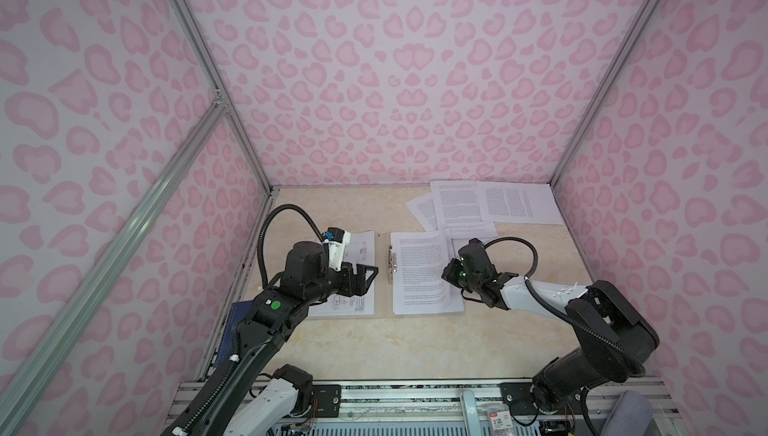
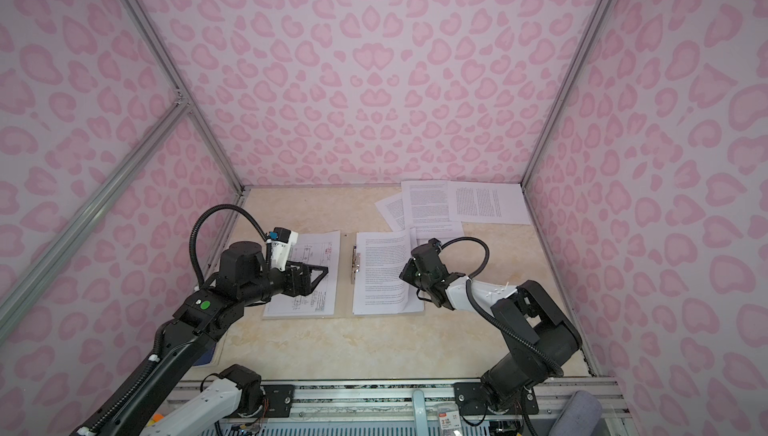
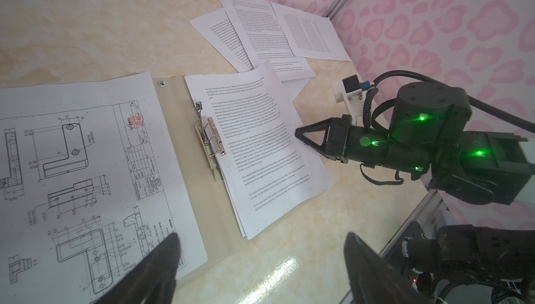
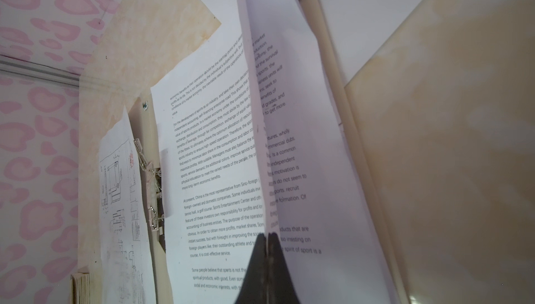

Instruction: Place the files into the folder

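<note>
In both top views the folder (image 1: 382,288) (image 2: 344,288) lies open and flat in the middle of the table (image 1: 374,346). A drawing sheet (image 1: 362,249) lies on its left half. A pile (image 1: 456,305) of sheets with print lies on its right half, next to a metal clip (image 1: 392,265) by the fold. The left gripper (image 1: 368,280) hangs over the drawing sheet with its fingers spread wide and nothing in them. The right gripper (image 1: 448,275) is at the right edge of the pile, where the top sheet (image 1: 419,259) curls up. Some loose sheets (image 1: 478,205) lie in the back right corner, partly over one another, outside the folder. A blue book (image 1: 236,324) peeks out from under the left arm.

In the left wrist view the two dark fingers (image 3: 157,265) of the left gripper (image 3: 260,259) stand far apart and are empty. One is over the drawing sheet (image 3: 86,157). It does not touch the paper. The bare folder (image 3: 176,114), the clip (image 3: 208,140) and the pile (image 3: 289,201) show past it. The right gripper (image 3: 301,136) has its tip at the right edge of the pile. The loose sheets (image 3: 260,27) lie by the wall.

In the right wrist view the right gripper (image 4: 267,236) has its fingers pressed tight together. The edge of the top sheet (image 4: 278,99) is pinched between them. That sheet bends up off the pile (image 4: 208,172). Beyond are the clip (image 4: 153,183) and the drawing sheet (image 4: 121,201).
</note>
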{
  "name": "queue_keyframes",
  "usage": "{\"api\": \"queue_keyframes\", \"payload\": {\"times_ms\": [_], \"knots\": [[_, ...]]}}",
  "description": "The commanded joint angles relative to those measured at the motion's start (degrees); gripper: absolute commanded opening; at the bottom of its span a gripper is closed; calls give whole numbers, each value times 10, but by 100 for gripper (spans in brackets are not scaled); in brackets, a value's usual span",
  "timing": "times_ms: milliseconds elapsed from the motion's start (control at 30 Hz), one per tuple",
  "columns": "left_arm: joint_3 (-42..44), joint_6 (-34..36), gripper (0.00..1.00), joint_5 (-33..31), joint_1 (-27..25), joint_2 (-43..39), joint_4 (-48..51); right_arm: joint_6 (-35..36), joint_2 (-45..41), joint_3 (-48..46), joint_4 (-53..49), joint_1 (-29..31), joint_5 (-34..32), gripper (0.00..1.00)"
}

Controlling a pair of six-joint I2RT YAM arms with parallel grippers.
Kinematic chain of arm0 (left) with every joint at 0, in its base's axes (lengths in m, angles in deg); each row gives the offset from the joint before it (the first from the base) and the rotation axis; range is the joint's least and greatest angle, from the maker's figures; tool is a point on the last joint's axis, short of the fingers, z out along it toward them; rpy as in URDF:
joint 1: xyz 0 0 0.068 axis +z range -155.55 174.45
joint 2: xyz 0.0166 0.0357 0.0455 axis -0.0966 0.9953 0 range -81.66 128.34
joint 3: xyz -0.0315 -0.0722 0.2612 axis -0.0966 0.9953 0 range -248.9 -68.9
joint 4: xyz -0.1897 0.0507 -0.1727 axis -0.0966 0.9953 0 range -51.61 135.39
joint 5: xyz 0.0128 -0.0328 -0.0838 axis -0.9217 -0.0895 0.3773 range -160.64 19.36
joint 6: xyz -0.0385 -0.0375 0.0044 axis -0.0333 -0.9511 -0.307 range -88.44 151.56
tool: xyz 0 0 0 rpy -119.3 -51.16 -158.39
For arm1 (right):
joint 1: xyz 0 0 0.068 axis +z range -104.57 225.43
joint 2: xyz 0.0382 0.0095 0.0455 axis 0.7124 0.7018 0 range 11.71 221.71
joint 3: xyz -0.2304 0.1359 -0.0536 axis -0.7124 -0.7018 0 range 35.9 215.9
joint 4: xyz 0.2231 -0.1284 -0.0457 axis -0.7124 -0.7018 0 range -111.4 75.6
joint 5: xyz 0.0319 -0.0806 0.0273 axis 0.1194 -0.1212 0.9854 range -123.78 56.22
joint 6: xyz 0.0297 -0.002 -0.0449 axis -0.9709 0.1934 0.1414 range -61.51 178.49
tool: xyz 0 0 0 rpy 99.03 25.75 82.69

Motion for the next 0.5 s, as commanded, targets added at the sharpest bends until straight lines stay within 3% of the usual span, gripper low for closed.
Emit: {"api": "queue_keyframes", "payload": {"times_ms": [0,100,333,467], "knots": [[1,7,90,0,0,-3,-8,-1,2,-6,11,0,-2,1],[1,6,89,-1,0,-2,-8,-3,0,-8,8,0,-7,9],[0,6,89,-3,0,-2,-8,-14,-18,-21,-19,0,-36,53],[0,5,89,-3,0,0,-9,-2,-27,-13,-52,-1,-54,72]]}}
